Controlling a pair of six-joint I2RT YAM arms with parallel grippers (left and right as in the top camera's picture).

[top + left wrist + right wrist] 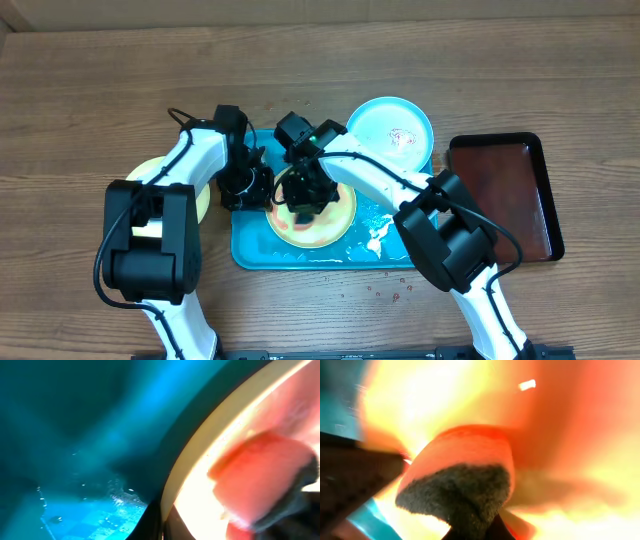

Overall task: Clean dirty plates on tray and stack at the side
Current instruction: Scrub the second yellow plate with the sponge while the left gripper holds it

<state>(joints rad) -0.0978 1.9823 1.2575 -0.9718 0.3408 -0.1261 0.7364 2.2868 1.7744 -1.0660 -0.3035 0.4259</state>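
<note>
A yellow-green rimmed plate with red smears lies on the turquoise tray. My left gripper is shut on its left rim; the left wrist view shows black fingers on both sides of the cream rim. My right gripper is shut on an orange sponge with a dark scouring side, pressed on the plate; the sponge also shows in the left wrist view. A light blue rimmed plate sits at the tray's back right corner. A second yellow-green plate lies on the table to the left, partly under my left arm.
A dark red-brown tray stands right of the turquoise tray. White foam and water lie on the tray's right part. Small red specks dot the table in front of the tray.
</note>
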